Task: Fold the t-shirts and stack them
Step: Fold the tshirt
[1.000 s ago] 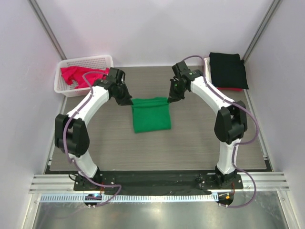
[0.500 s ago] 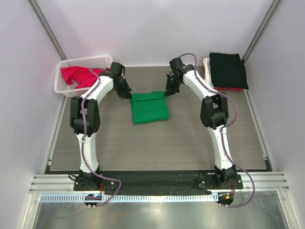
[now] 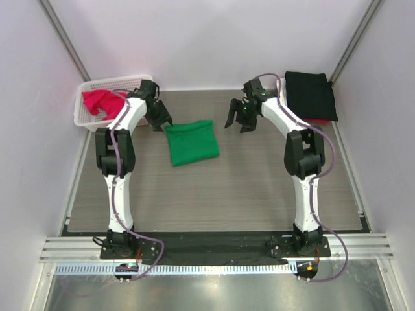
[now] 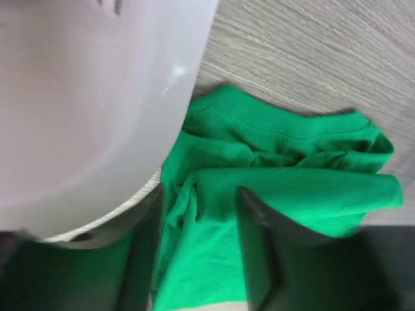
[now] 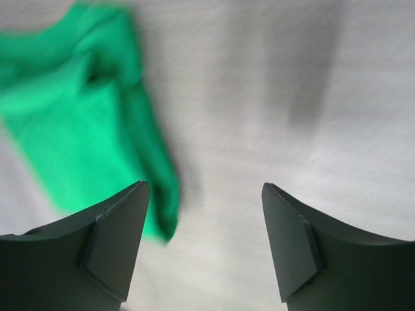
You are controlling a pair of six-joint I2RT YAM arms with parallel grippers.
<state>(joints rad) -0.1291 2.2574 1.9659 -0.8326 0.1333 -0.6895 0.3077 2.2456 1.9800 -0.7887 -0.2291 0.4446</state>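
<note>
Green t-shirt (image 3: 192,142) lies folded in a bright, almost square shape on the table (image 3: 246,188). It is near the white basket (image 3: 120,80), just to the basket's right, and it sits a bit crooked.

The left gripper (image 3: 162,122) is at the shirt's edge on the basket side. Its jaws are half open around a bunch of green cloth. The left wrist view shows this up close, with wrinkles, a stitched hem and layers of cloth between two dark fingers. The top view is too far off to show that.

The right gripper (image 3: 238,123) is past the shirt, farther from the basket, and not touching it. Its jaws are wide open and hold nothing. The right wrist view is blurry.

Only the top view shows a red-pink t-shirt (image 3: 100,102) in the basket. It also shows a black t-shirt (image 3: 310,94) folded far across the table from the basket.
</note>
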